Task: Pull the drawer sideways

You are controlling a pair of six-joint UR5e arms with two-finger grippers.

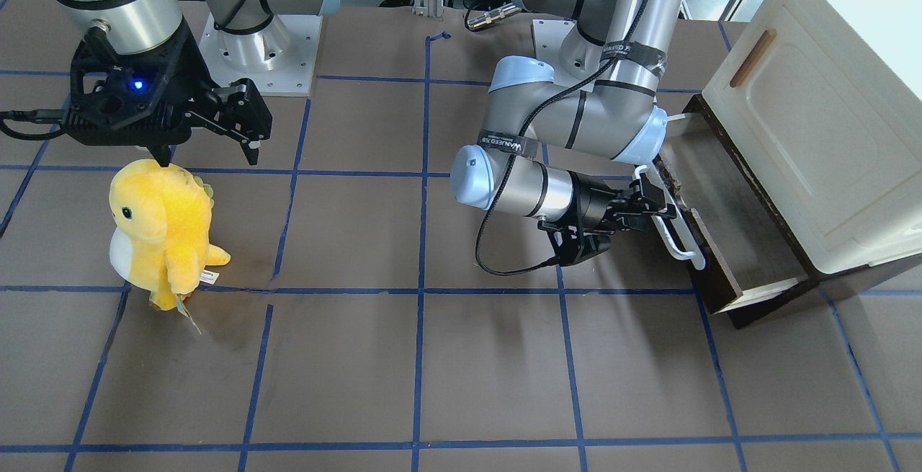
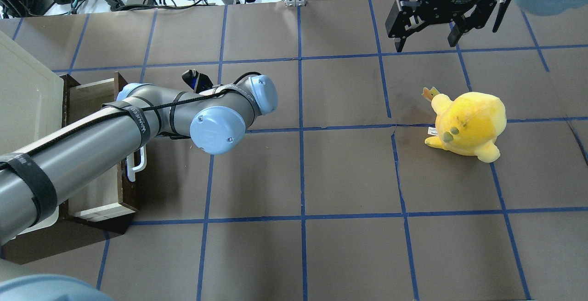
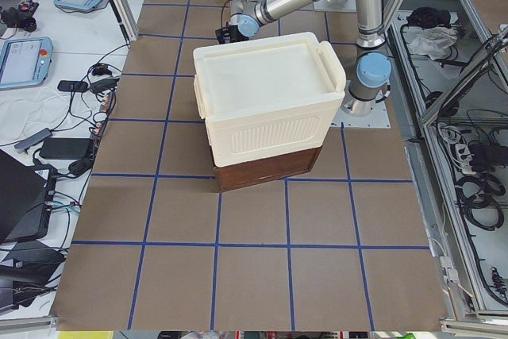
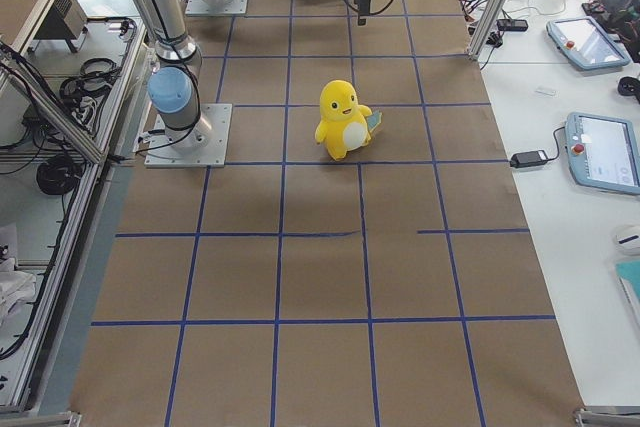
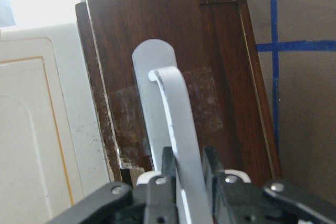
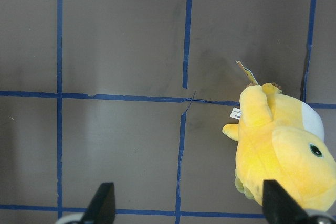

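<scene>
While releasing left gripper (image 1: 659,205) from handle (image 1: 681,238) of drawer (image 1: 724,277), part-out beneath cabinet (image 1: 814,133): risking jamming and dragging cabinet along if pulling off-axis.

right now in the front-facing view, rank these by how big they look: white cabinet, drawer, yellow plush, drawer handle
1. cream-white cabinet, largest even though the frame's edge cuts it off
2. drawer, partly hidden under the cabinet
3. yellow plush, somewhat smaller than the drawer's visible part
4. white bar handle, clearly smallest
</scene>
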